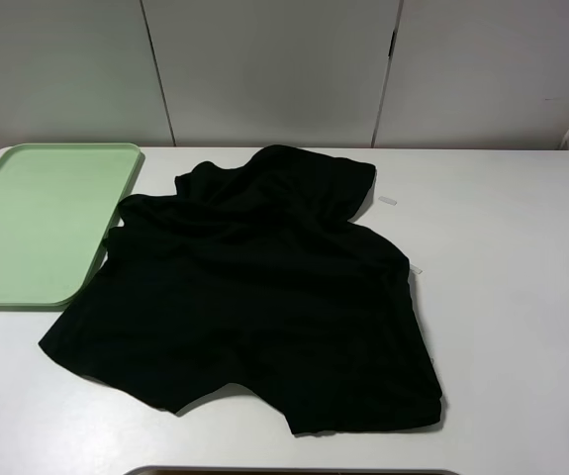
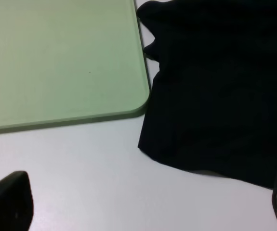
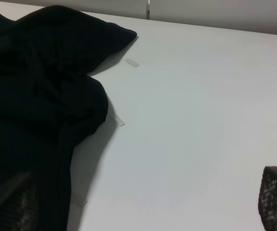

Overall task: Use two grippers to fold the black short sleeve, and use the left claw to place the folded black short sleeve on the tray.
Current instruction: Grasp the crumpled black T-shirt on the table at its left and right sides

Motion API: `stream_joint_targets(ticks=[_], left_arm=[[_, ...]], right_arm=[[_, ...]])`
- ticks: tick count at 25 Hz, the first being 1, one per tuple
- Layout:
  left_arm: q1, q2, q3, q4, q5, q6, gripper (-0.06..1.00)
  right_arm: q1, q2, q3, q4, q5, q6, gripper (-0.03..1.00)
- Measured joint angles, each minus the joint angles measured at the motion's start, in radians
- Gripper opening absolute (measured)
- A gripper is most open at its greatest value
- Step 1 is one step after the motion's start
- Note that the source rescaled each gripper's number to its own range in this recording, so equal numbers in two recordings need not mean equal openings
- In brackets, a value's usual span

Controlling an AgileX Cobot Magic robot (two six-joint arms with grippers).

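Observation:
The black short sleeve [image 1: 254, 297] lies crumpled and spread across the middle of the white table, its left sleeve just touching the tray's edge. The mint-green tray [image 1: 37, 223] sits at the back left with nothing on it. Neither arm shows in the exterior high view. In the left wrist view the left claw [image 2: 145, 211] stands open over bare table, with the tray [image 2: 61, 62] and the shirt's hem corner [image 2: 215, 96] ahead of it. My right gripper [image 3: 143, 207] is also open, one finger [image 3: 8, 202] over the shirt's right edge [image 3: 37, 86], holding nothing.
Small white tape strips [image 1: 387, 200] [image 3: 131, 62] [image 3: 117, 120] lie on the table by the shirt's right side. Grey wall panels stand behind the table. A dark rim [image 1: 294, 471] shows at the near table edge. Bare white table lies to the right.

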Motion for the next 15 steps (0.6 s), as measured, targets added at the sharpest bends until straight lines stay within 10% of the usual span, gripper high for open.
stream_joint_targets(ticks=[15], left_arm=[[0.0,-0.002,0.0,0.0,0.0,0.0,1.0]], right_arm=[[0.0,0.0,0.0,0.0,0.0,0.0,1.0]])
